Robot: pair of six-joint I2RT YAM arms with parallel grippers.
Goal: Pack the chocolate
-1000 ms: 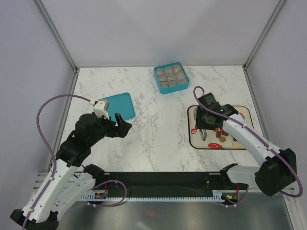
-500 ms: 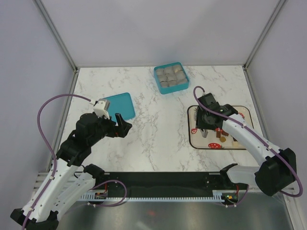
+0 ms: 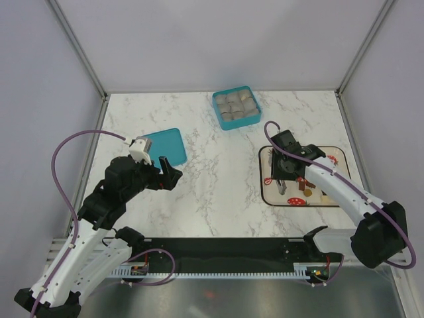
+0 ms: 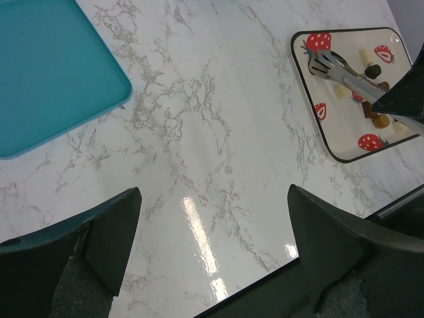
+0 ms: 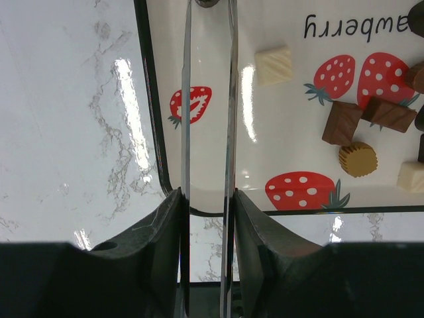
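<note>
Steel tongs [image 5: 229, 99] between right fingers [image 5: 260, 228] — chocolate [image 5: 342, 122] seemingly beside.

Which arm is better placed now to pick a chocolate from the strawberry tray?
The right arm. The right hand grips metal tongs above the tray, with the chocolates lying beside them. The left hand is open, far away near the teal lid.

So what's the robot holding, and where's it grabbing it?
The right gripper pinches metal tongs by their arms, back from the tips. Left gripper holds nothing.
</note>
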